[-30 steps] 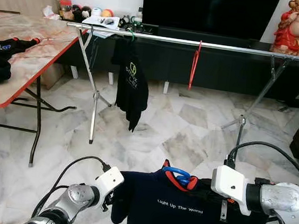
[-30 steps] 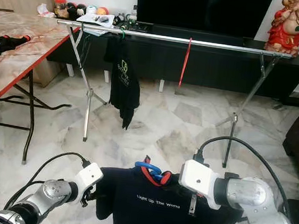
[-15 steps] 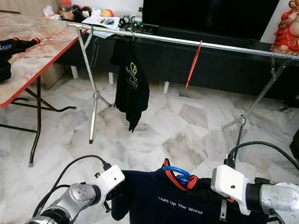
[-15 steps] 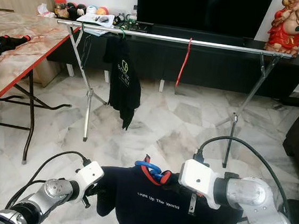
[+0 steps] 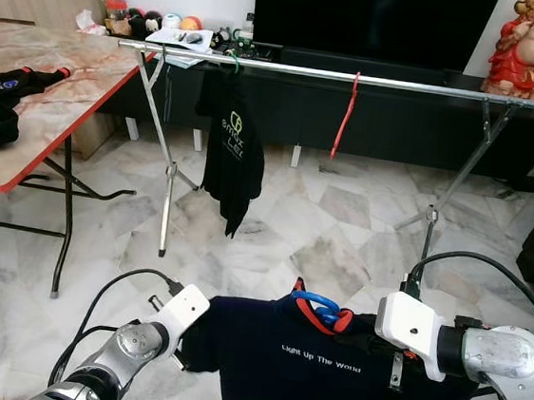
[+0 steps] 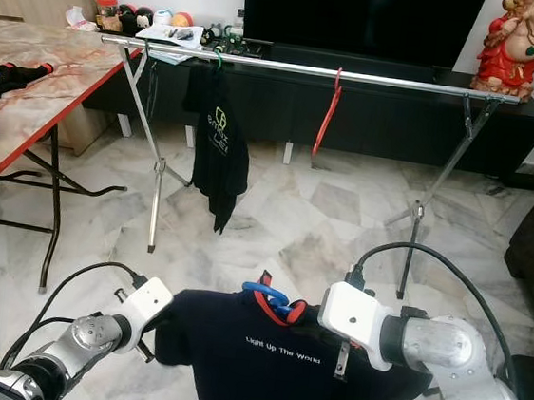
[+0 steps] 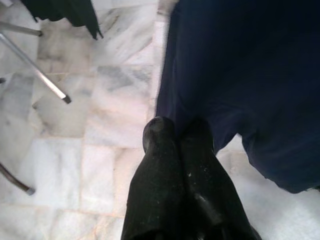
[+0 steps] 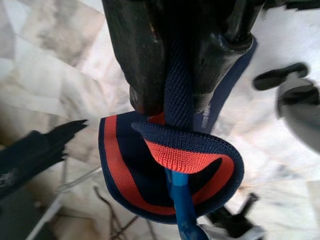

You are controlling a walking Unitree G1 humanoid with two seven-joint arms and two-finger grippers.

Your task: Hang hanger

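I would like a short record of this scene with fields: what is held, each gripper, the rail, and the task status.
held item: navy shirt on a blue hanger
right gripper: fingers shut on the shirt's collar, beside the hanger hook
left gripper: fingers together at the shirt's left sleeve edge
rail: silver clothes rail ahead, carrying a black shirt and a red hanger
table: on the robot's left, dark clothes on it
task status: hanger not yet on the rail

Marble floor (image 5: 321,234), black TV console (image 5: 390,117)
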